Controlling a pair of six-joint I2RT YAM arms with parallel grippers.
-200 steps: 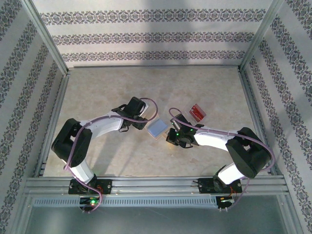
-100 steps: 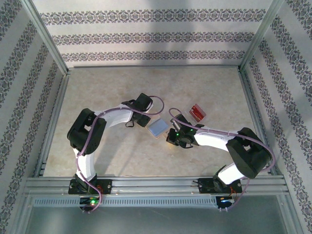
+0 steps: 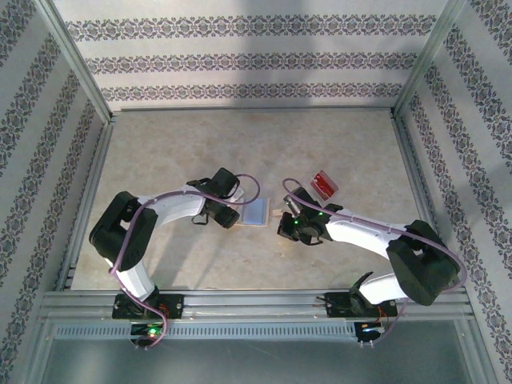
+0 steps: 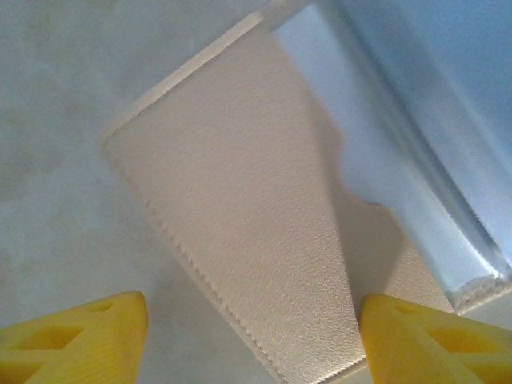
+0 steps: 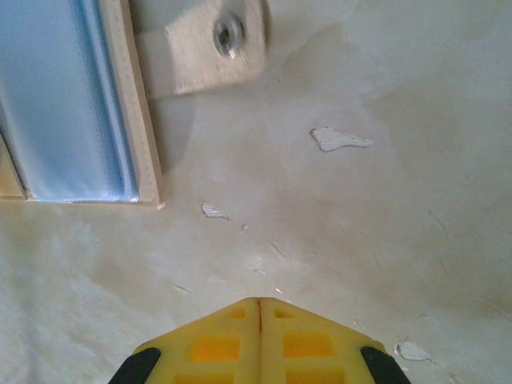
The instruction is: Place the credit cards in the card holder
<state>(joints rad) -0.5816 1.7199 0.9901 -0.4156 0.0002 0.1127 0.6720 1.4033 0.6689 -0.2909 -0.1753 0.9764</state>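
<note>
With the yellow left fingers [image 4: 80,340] back and spread apart over the tan folding card holder [image 4: 256,240], which lies open mid-counter [image 3: 240,144], loading looks close. The right fingers [image 5: 216,348] stay pressed together beside it; the flat red credit cards [image 3: 323,184] wait well apart.

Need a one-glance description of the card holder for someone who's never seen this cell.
On the pale table, look at the middle, in the gap between the left gripper and the right gripper. The card holder lies open there, a small flat square with a pale blue-white inside. Unlike the red credit cards farther back on the right, it has a tan edge and a snap tab.
</note>
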